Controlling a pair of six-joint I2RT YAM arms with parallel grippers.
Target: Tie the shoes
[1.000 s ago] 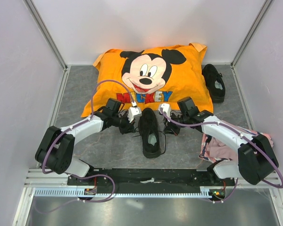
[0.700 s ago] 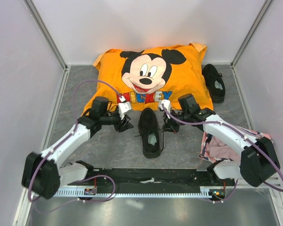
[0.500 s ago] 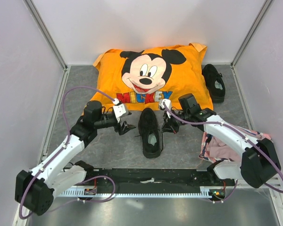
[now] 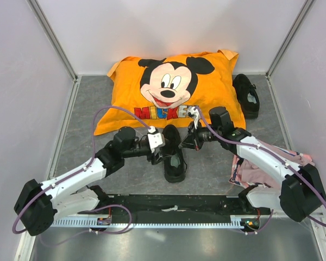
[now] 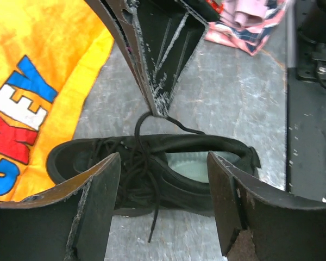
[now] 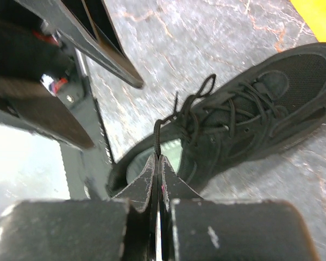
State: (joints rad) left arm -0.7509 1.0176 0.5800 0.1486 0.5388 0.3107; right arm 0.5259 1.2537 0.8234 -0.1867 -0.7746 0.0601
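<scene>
Hovering at the near black shoe (image 4: 174, 155) on the bench (image 4: 87, 109), the left jaws are held spread apart, while its lace (image 6: 155, 136) is gripped by the right jaws.

The shoe (image 4: 174, 155) is matt black mesh cloth, its lace (image 6: 156, 133) thin cord. The left gripper (image 5: 163, 163) has scuffed black plastic fingers (image 5: 98, 201). The worktop (image 4: 79, 103) looks like smooth grey marbled stone; the pillow (image 4: 174, 92) is printed orange cloth.

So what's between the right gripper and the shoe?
Just a black lace, running from the shut right gripper to the shoe; the right wrist view shows it.
</scene>
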